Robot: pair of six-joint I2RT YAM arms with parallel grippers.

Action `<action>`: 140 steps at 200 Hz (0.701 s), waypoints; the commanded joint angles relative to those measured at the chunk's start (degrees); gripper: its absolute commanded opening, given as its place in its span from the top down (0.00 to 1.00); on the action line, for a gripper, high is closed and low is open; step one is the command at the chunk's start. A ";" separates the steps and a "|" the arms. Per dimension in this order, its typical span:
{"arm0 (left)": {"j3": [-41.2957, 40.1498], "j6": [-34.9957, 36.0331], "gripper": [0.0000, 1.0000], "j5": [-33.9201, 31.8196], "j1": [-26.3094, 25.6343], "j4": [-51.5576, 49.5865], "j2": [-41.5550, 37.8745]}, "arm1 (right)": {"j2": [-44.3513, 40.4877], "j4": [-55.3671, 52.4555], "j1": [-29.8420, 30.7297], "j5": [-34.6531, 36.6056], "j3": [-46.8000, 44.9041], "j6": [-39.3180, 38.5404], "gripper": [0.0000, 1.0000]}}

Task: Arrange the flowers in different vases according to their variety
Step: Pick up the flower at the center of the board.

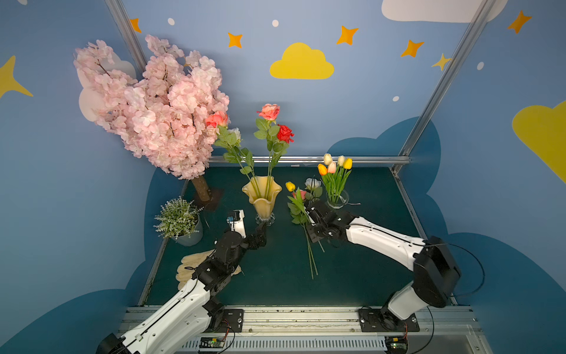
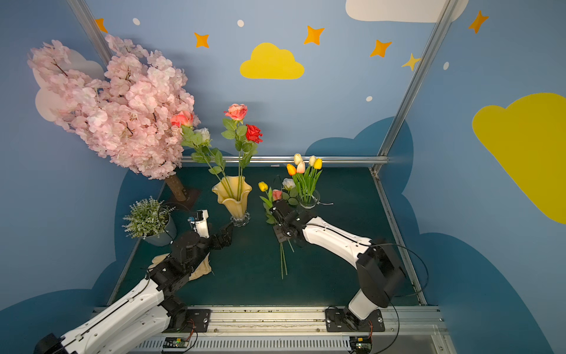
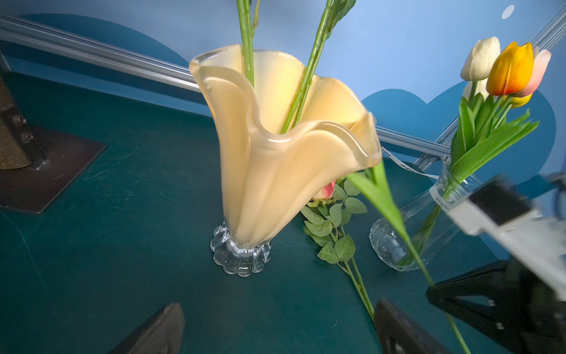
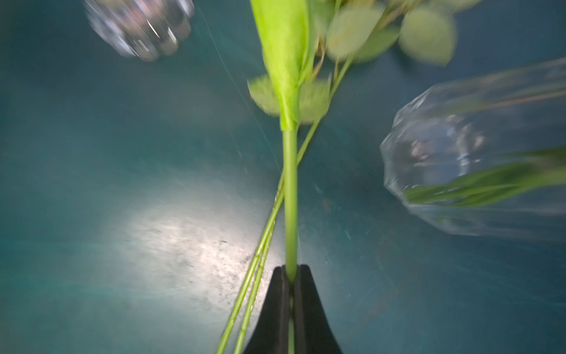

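Right gripper (image 4: 291, 272) is clamping a smooth tulip stem (image 4: 290, 196) just right of the fluted amber vase (image 3: 275, 159); bud cut off, leaves blurring. Two thin rose stems (image 4: 260, 260) are lying beneath. Left gripper (image 3: 277, 306) is gaping before the vase, fingertips cropped.

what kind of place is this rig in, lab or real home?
Likely a staged robot test cell, not a home: aluminium frame posts, walls painted with cartoon clouds and stars, and left arm and right arm bolted to a slotted rail.
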 commanded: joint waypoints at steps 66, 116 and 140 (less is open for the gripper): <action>-0.88 -0.05 0.00 0.39 0.14 0.87 -0.58 | -24.98 35.53 -1.60 7.76 -15.30 -11.61 1.00; -0.96 0.28 0.00 0.49 0.21 1.32 -0.03 | -22.67 47.04 -10.54 6.62 -13.35 -14.02 1.00; -1.07 0.38 0.00 0.37 0.21 1.57 0.26 | -18.99 53.73 -13.49 4.90 -12.66 -17.16 1.00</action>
